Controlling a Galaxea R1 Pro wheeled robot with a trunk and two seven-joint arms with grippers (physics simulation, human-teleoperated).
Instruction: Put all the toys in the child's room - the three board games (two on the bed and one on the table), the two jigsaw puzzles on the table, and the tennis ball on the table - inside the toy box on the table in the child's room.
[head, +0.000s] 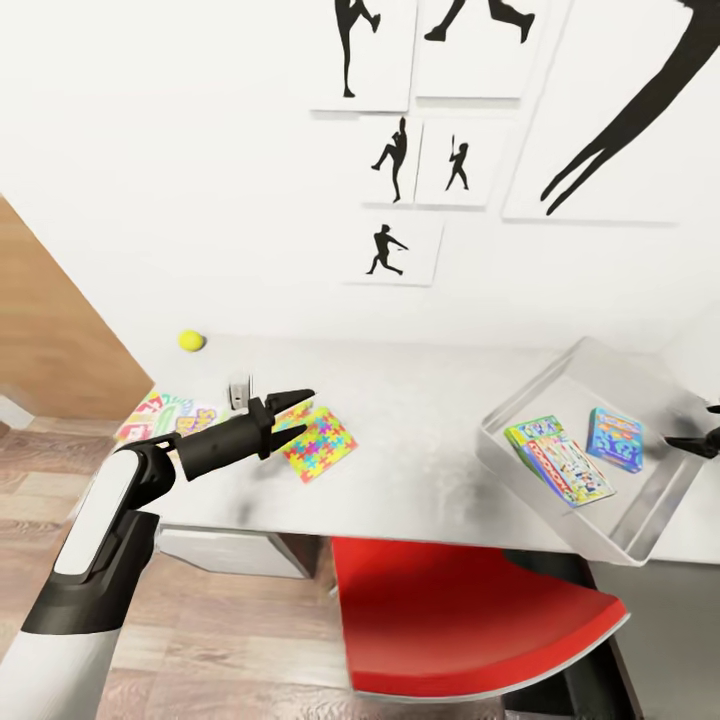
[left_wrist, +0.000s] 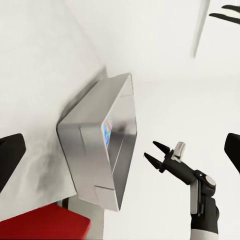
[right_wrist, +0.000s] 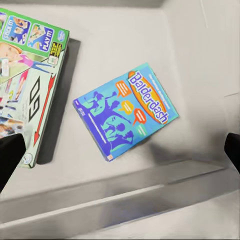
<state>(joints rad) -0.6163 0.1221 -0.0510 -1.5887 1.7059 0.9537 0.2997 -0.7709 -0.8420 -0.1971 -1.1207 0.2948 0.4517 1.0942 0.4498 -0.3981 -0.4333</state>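
On the table (head: 420, 420) lies a bright jigsaw puzzle (head: 322, 445). My left gripper (head: 305, 412) hovers open high above the table, in front of the puzzle's far-left corner in the head view. A flat yellow-green-red jigsaw puzzle (head: 165, 415) lies at the table's left edge. The tennis ball (head: 191, 341) rests at the back left by the wall. The grey toy box (head: 640, 520) at the right holds the green-edged board game (head: 558, 458) and the blue one (head: 615, 438). My right gripper (head: 705, 427) hangs open over the blue game (right_wrist: 125, 116). The left wrist view catches the toy box (left_wrist: 95, 150) and the right gripper (left_wrist: 154, 151).
A red chair (head: 470, 620) is tucked under the table's front edge, between my arms. A small grey block (head: 240, 392) is mounted on the left gripper. Wooden wardrobe doors (head: 50, 330) rise at the left. Black silhouette pictures (head: 400, 250) hang on the white wall.
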